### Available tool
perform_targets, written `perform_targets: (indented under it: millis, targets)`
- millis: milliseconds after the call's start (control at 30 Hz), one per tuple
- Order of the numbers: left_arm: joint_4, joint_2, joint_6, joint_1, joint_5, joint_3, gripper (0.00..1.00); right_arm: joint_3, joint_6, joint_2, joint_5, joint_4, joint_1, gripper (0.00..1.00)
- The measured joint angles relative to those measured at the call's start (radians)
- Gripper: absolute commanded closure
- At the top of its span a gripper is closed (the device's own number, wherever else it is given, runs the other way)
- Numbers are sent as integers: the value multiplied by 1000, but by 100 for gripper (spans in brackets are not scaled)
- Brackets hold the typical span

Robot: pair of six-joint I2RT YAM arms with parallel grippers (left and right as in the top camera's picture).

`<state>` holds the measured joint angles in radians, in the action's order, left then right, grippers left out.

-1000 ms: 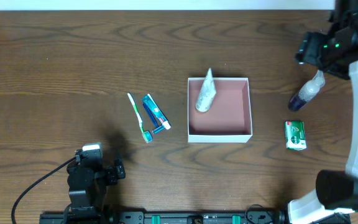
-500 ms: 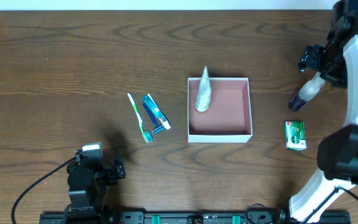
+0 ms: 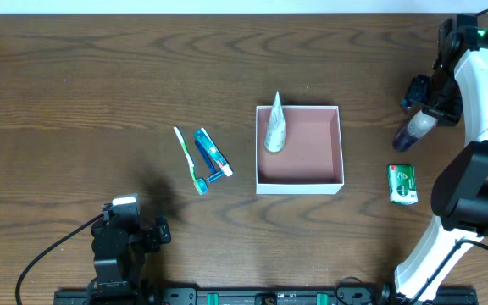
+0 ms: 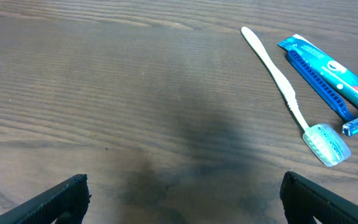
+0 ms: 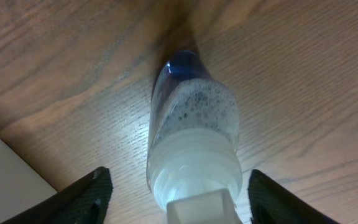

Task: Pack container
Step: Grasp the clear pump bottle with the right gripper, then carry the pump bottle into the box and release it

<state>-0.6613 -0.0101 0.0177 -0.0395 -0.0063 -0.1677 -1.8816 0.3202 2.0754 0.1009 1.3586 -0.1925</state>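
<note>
The right jaws are coming down over the clear bottle point(image 5: 194, 118), having swung in from beyond it during the last second. They are closing but still partly open and gripping nothing, one finger on each side of the bottle's pale end, its blue end pointing away from them. Whether either pad is touching it yet is hard to tell from the wrist view. A grasp is being set up, not made. The container point(image 3: 299, 183) is sitting on the bench point(image 3: 100, 85) well apart from those jaws, a white tube point(image 3: 274, 129) leaning inside. The left jaws are hanging wide open and empty, with the toothbrush point(image 4: 284, 87) and toothpaste point(image 4: 334, 73) lying ahead of them.
</note>
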Motion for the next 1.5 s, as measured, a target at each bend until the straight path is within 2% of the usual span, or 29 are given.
perform_targets:
  millis: [67, 200, 300, 433, 467, 633, 767, 900, 1100, 1300, 1500]
  targets:
    - [0, 0, 0, 0, 0, 0, 2, 8, 0, 0, 0, -14, 0, 32]
    - [0, 0, 0, 0, 0, 0, 2, 30, -3, 0, 2, -35, 0, 43]
    - [0, 0, 0, 0, 0, 0, 2, 38, -3, 0, 2, -38, 0, 53]
    - [0, 0, 0, 0, 0, 0, 2, 35, -19, -1, -3, -43, 0, 72]
    - [0, 0, 0, 0, 0, 0, 2, 35, -22, -1, -4, -42, 0, 74]
    - [0, 0, 0, 0, 0, 0, 2, 37, -32, -17, -7, -34, 2, 75]
    - [0, 0, 0, 0, 0, 0, 2, 44, -40, -98, -1, -18, 26, 77]
    - [0, 0, 0, 0, 0, 0, 2, 45, -41, -273, -8, 10, 110, 76]
    - [0, 0, 0, 0, 0, 0, 2, 35, -36, -480, -70, 53, 322, 75]
    - [0, 0, 0, 0, 0, 0, 2, 53, -17, -450, -120, 73, 467, 71]
    - [0, 0, 0, 0, 0, 0, 2, 143, 5, -343, -135, -60, 526, 71]
